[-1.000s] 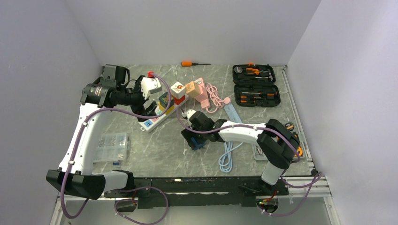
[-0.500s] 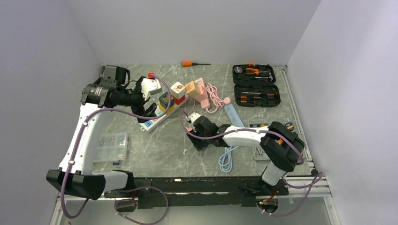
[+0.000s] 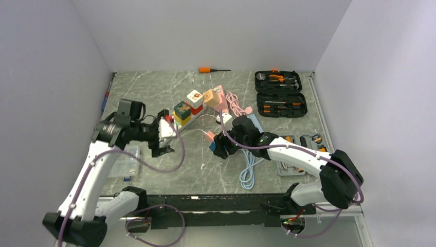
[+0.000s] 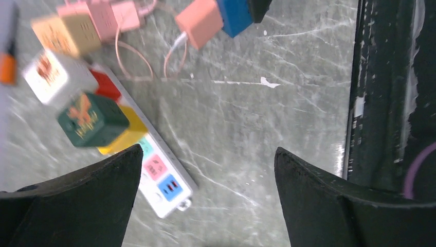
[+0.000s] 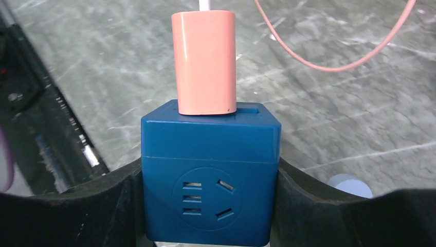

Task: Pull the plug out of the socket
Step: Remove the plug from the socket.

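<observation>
Observe that the right jaws clamp the blue socket cube [image 5: 211, 175] by its sides, near the middle of the counter [image 5: 334, 103] (the pink plug [image 5: 204, 62] sits plugged into it). The left jaws stand wide open, holding nothing.

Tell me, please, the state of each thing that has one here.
blue cube socket, held, front outlet free
pink plug, plugged into the blue cube socket
right gripper, jaws shut on the blue cube socket
left gripper, jaws open, empty
tool case, open
power strip, end sockets free
</observation>
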Controlling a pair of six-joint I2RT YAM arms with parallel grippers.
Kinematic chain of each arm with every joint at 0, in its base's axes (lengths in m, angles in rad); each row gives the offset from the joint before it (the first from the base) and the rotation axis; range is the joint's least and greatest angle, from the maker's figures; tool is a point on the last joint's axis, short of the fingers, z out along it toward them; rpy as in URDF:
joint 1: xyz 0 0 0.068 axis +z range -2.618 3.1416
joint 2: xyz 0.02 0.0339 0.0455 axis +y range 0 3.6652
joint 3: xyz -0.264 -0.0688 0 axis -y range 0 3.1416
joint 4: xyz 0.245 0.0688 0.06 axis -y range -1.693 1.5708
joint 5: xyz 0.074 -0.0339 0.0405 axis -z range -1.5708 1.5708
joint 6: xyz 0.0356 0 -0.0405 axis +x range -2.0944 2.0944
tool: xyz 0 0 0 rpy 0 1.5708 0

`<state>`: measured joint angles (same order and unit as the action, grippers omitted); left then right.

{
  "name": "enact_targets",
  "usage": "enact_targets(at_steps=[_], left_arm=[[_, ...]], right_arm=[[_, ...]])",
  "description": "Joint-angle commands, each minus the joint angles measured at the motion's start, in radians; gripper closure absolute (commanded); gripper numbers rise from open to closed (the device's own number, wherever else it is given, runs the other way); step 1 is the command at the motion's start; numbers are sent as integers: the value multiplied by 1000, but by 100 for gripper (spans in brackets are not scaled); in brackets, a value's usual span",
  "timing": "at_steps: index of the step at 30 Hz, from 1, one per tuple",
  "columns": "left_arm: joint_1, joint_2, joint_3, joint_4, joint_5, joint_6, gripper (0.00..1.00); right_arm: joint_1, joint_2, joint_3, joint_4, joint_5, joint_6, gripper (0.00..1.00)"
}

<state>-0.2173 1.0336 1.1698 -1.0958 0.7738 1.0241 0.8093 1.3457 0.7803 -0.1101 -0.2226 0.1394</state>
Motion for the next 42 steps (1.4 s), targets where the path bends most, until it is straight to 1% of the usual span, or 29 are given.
enact_targets(at_steps=[1,3,5,8,10,13,16,21,27,30,36,38,42], left_arm=[[-129,-147,-36,105,-50,181,1],[-200,-148,-35,108,-72,173,1],[-253,-116,-22,128,-65,102,1],[-304,-30,4,122,-24,36,1],[-342,11,3,141,-17,-2,1],[-385,46,-9,230,-19,-56,1],[-392,84,-1,286,-21,-109,1],[-392,111,-10,284,15,-146,1],[-390,76,-72,352,49,-262,1],[-390,73,-78,359,75,-273,1],[-391,89,-57,349,119,-283,1],[-392,111,-35,311,122,-261,10],[-393,154,8,208,126,-216,32]], right_arm=[[4,-76,70,-19,-148,-68,91],[12,-136,49,19,-135,-95,92],[37,-177,24,42,-98,-144,95],[91,-214,0,45,-32,-239,100],[114,-231,-23,57,-11,-286,100],[154,-258,-44,73,41,-327,100],[191,-272,-47,63,105,-356,100],[236,-285,-47,58,168,-371,100],[281,-313,-56,105,188,-379,100],[300,-323,-59,144,187,-385,100],[312,-316,-57,155,178,-385,100],[312,-314,-58,161,177,-382,100],[312,-313,-62,176,169,-383,100]])
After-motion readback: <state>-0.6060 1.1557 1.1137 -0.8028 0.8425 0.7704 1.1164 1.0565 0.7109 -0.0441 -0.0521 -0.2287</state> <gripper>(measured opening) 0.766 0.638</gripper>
